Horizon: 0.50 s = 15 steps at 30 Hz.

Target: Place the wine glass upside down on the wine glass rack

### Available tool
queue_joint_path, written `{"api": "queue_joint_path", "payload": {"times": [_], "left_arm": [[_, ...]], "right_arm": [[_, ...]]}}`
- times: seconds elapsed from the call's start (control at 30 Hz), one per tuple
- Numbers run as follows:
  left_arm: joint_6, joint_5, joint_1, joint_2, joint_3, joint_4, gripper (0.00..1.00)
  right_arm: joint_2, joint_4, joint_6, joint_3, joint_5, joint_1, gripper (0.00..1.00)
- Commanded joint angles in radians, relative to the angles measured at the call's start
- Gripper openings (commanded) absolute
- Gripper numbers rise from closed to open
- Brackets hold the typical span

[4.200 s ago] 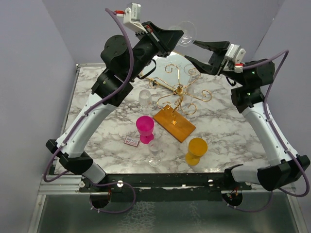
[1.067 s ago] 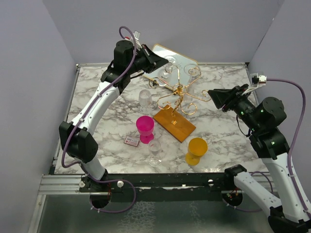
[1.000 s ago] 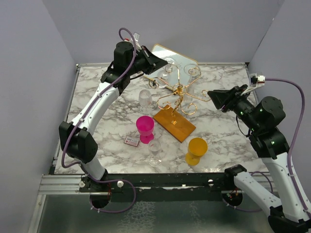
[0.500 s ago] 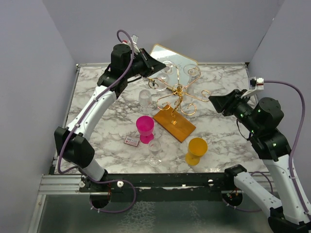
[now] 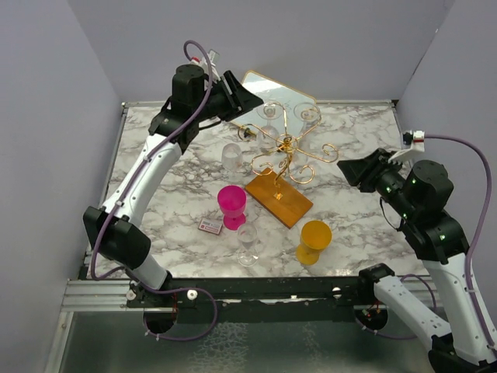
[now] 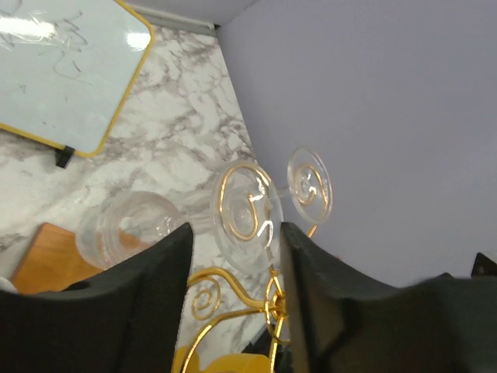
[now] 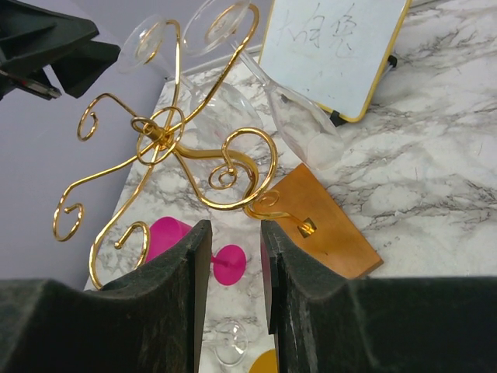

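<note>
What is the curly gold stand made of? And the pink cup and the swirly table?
The wine glass rack looks like thin metal wire with a shiny gold finish, on a matte orange-brown wooden base. The pink cup looks like tinted plastic or glass; I cannot tell which. The table has a grey-veined white marble look, maybe only printed.

the gold wire rack [image 5: 288, 149] stood upright on its flat orange-brown wooden base at the frame's centre. a clear wine glass [image 5: 269, 113] hung upside down just above centre, its foot caught in a curled arm.
</note>
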Motion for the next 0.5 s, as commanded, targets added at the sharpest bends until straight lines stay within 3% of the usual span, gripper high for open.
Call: {"api": "queue_joint_path", "payload": {"times": [0.0,0.2,0.47], "left_arm": [[0.12,-0.053,0.025,-0.059,0.044,-0.074,0.59],[0.282,-0.153,0.066,-0.16,-0.007,-0.171,0.71],[0.429,-0.24,0.122,-0.189,-0.103,-0.354,0.69]], "right_arm": [[0.003,-0.065,0.026,0.037,0.021,0.008,0.32],[0.051,-0.116,0.022,0.083,-0.002,0.008,0.32],[0.057,-0.11,0.016,0.098,0.053,0.008,0.28]]}}
